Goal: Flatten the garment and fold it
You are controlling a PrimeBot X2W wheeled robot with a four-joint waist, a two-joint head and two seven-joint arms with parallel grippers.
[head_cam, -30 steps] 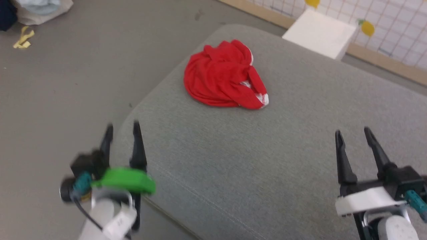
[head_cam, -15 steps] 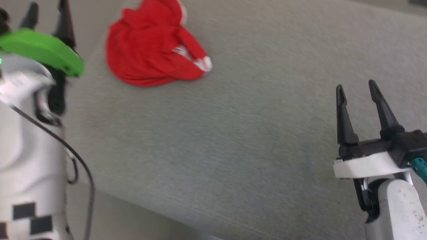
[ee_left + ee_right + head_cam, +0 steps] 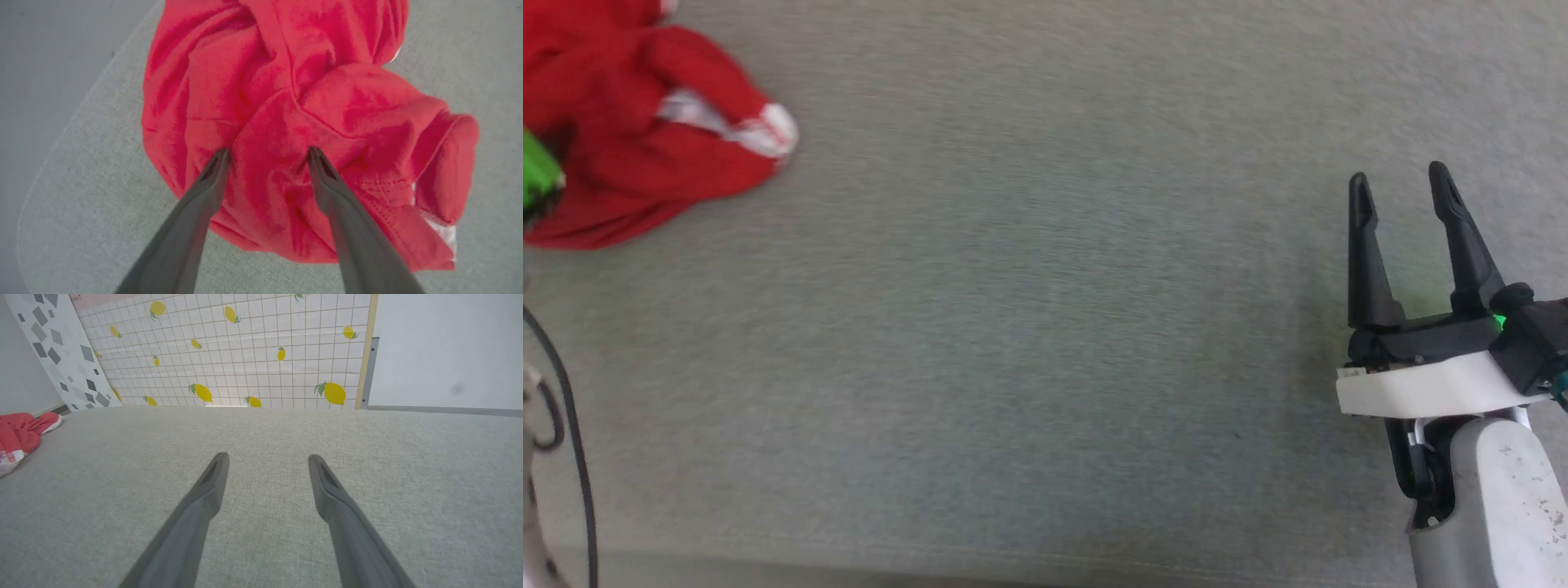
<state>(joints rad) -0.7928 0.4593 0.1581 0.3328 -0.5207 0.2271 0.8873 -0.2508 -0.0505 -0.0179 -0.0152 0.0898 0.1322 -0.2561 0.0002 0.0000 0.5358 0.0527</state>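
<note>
The garment (image 3: 629, 155) lies crumpled in a bright red heap with white trim at the upper left of the head view, on a grey cushioned surface (image 3: 1045, 327). In the left wrist view the garment (image 3: 286, 102) bulges close under my left gripper (image 3: 267, 157), which is open, its fingertips spread over the folds near the heap's front edge. My right gripper (image 3: 1401, 188) stands open at the right of the head view, far from the cloth, nothing between its fingers. The right wrist view shows the garment (image 3: 20, 435) small at the left edge and that gripper (image 3: 267, 461) over bare cushion.
A green part of my left arm (image 3: 538, 175) pokes in at the left edge, with a black cable (image 3: 568, 441) below it. The cushion's rounded corner and grey floor (image 3: 41, 61) lie left of the heap. A lemon-patterned tiled wall (image 3: 245, 355) stands beyond the far edge.
The head camera has swung right and down, so the garment has slid to the picture's upper left. My left arm has mostly left the picture; the right gripper stays open.
</note>
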